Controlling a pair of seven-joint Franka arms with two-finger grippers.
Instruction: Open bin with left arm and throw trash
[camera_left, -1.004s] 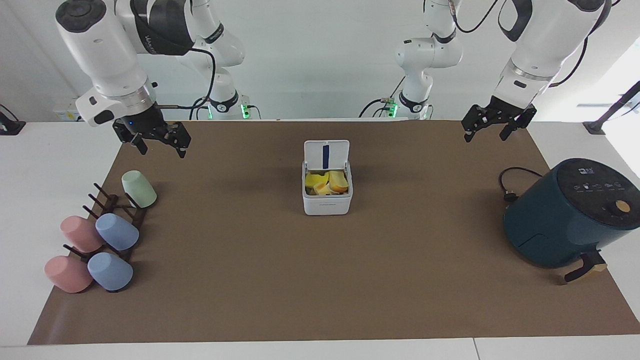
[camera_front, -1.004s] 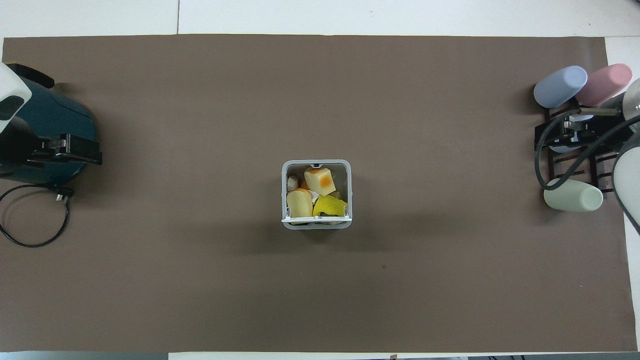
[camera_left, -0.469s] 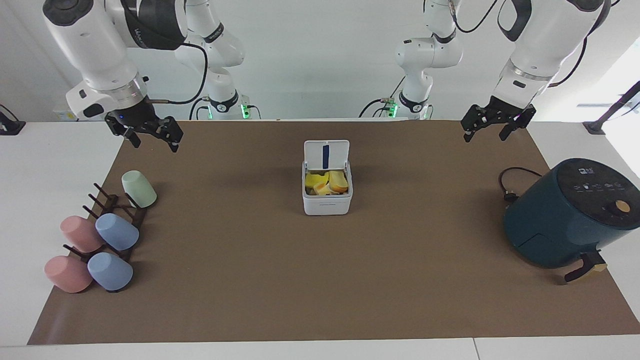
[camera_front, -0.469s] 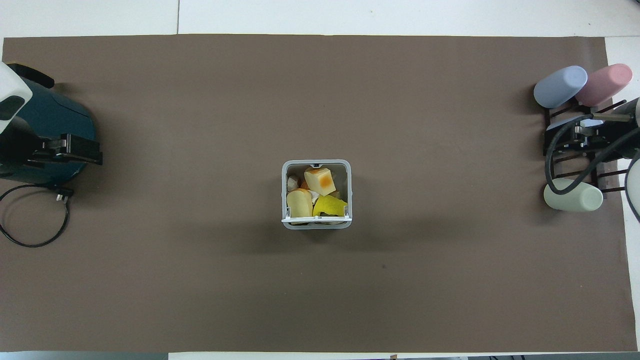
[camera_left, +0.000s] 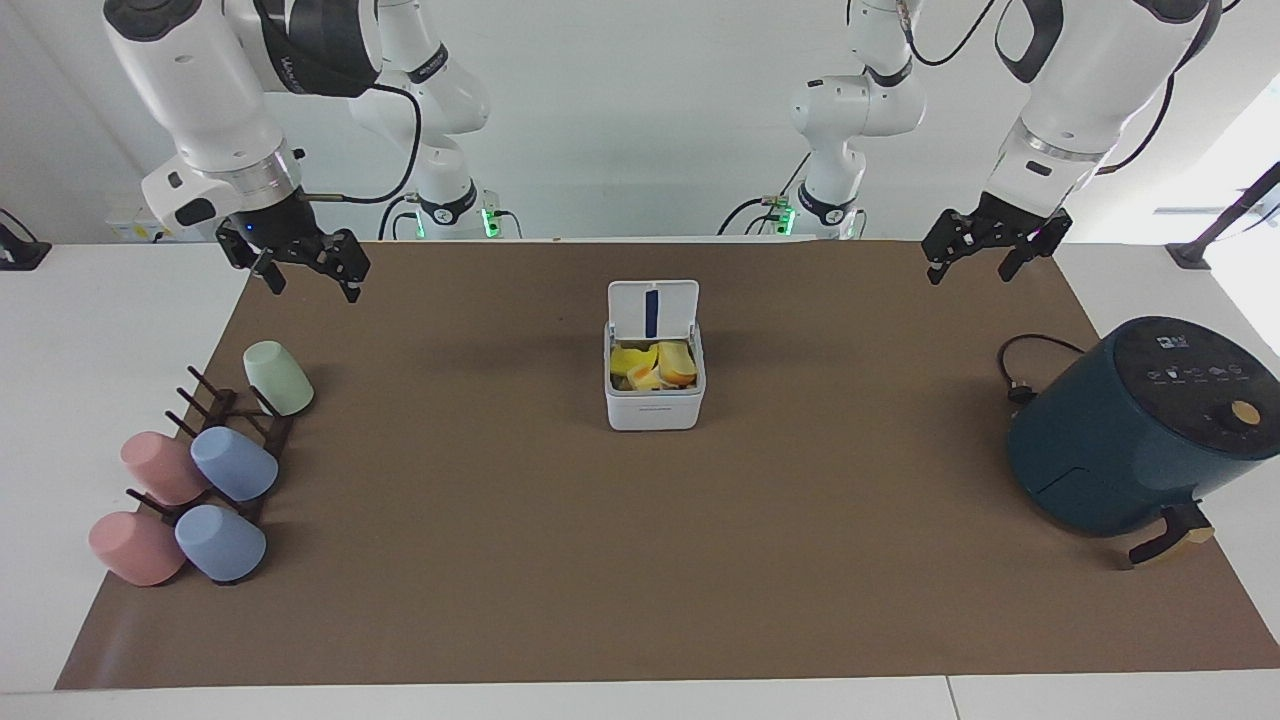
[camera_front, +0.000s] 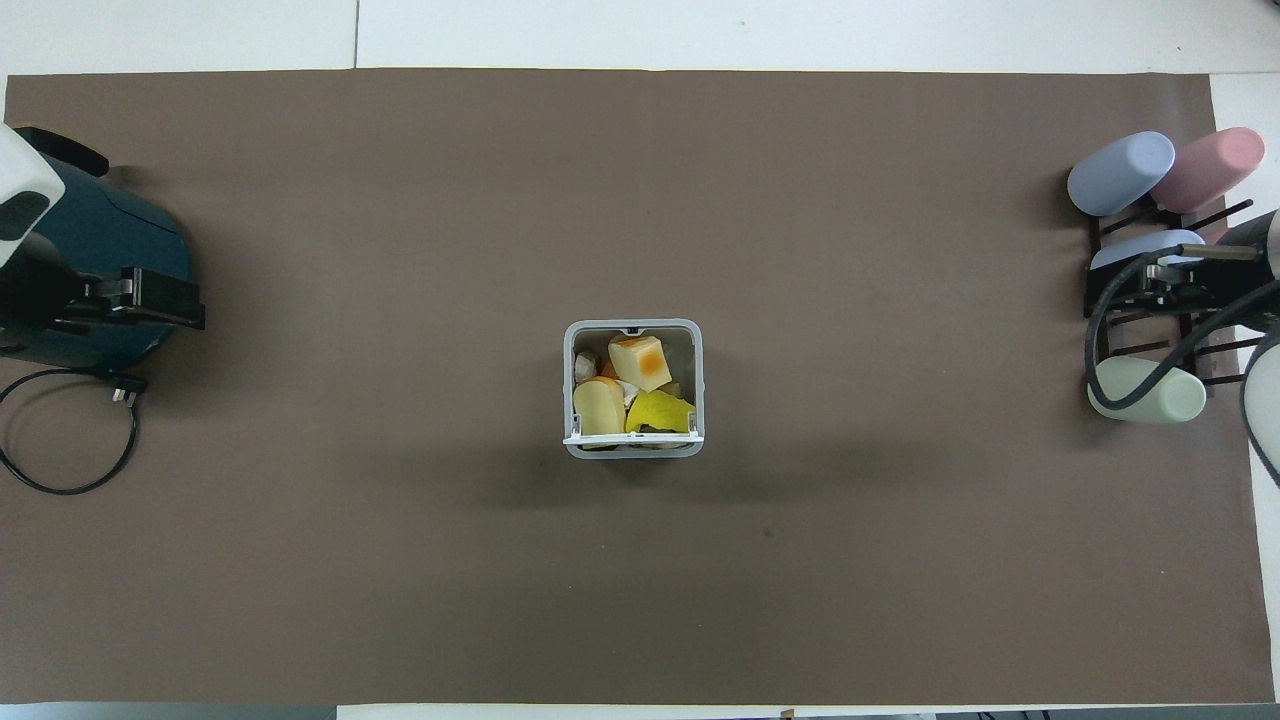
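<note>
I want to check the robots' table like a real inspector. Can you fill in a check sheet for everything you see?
Surface: brown mat covers the table.
Job's things: white bin in the middle of the mat, lid standing open; yellow and orange food scraps lie inside.
Clutter: five pastel cups on a dark rack at the right arm's end; teal air fryer at the left arm's end.
Grippers: left gripper open, empty, raised over the mat's edge near the air fryer; right gripper open, empty, raised over the mat's corner near the cups.
Cables: black cord loops beside the air fryer.
Surroundings: white wall, more white robot arms behind the table.
</note>
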